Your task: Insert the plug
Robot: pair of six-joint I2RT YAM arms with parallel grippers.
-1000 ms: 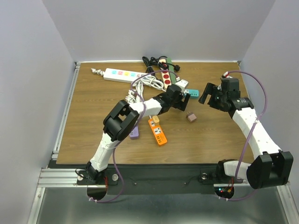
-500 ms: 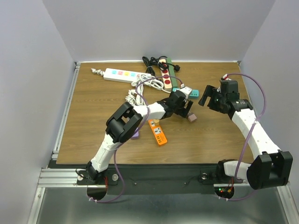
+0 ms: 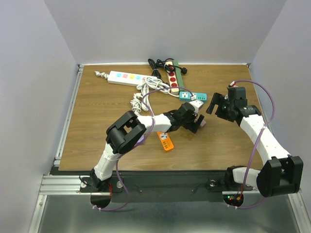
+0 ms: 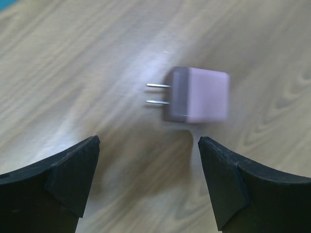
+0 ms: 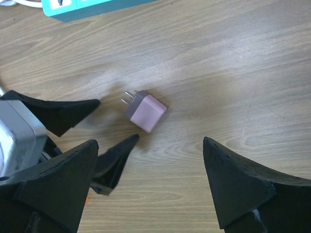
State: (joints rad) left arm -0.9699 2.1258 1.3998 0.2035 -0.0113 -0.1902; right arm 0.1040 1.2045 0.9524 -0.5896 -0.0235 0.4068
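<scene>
A small pink plug point(image 4: 199, 94) lies on its side on the wooden table, its two metal prongs point(image 4: 158, 93) pointing left in the left wrist view. My left gripper point(image 4: 148, 141) is open and empty, its jaws spread just short of the plug. In the top view the plug point(image 3: 202, 123) peeks out at the left gripper's point(image 3: 196, 121) tip. My right gripper point(image 5: 150, 141) is open and empty, hovering above the plug point(image 5: 147, 111). It sits to the plug's upper right in the top view point(image 3: 212, 106). A teal power strip point(image 3: 193, 96) lies just behind them.
An orange power strip point(image 3: 165, 141) lies under the left forearm. A white power strip point(image 3: 124, 77), a red-and-green strip point(image 3: 172, 80) and tangled white and black cords sit at the back. The teal strip's edge point(image 5: 87, 7) shows in the right wrist view.
My left gripper has swung from beside the teal strip toward the front right, down to the plug. My right gripper has shifted slightly. The plug has stayed put.
</scene>
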